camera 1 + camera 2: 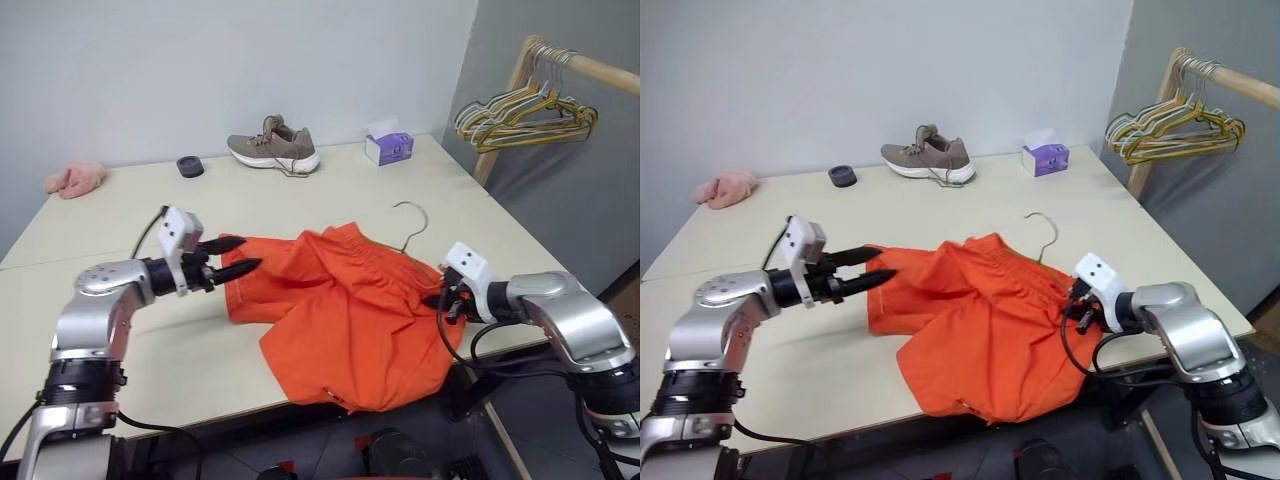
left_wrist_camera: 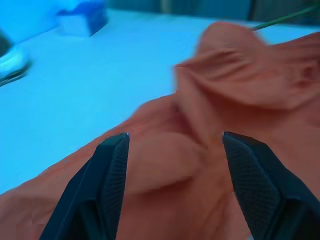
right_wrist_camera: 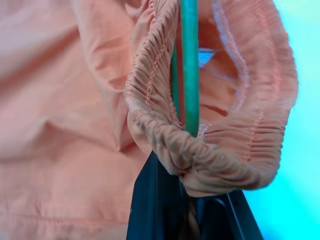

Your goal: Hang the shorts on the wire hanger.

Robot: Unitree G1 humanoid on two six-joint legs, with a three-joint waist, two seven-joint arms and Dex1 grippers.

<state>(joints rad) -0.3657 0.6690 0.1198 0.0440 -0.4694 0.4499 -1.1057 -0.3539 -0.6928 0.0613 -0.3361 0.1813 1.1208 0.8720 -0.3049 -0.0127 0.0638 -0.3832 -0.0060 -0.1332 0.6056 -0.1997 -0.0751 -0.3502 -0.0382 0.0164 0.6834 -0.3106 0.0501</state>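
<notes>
The orange shorts (image 1: 340,320) lie crumpled on the table's near right part, and one leg droops over the front edge. The wire hanger is tucked into them, with its hook (image 1: 412,222) sticking out past the waistband. My left gripper (image 1: 240,256) hovers open at the shorts' left edge; its fingers (image 2: 112,175) stand apart over the fabric and hold nothing. My right gripper (image 1: 447,300) is shut on the gathered waistband (image 3: 220,165) at the shorts' right end. There the hanger's thin wire (image 3: 190,65) runs through the waistband opening, just above the pinched fold.
A brown shoe (image 1: 275,147), a purple tissue box (image 1: 388,147), a small black round thing (image 1: 190,166) and a pink fluffy cloth (image 1: 75,178) sit along the far side of the table (image 1: 150,330). A wooden rack with several coloured hangers (image 1: 525,110) stands beyond the right edge.
</notes>
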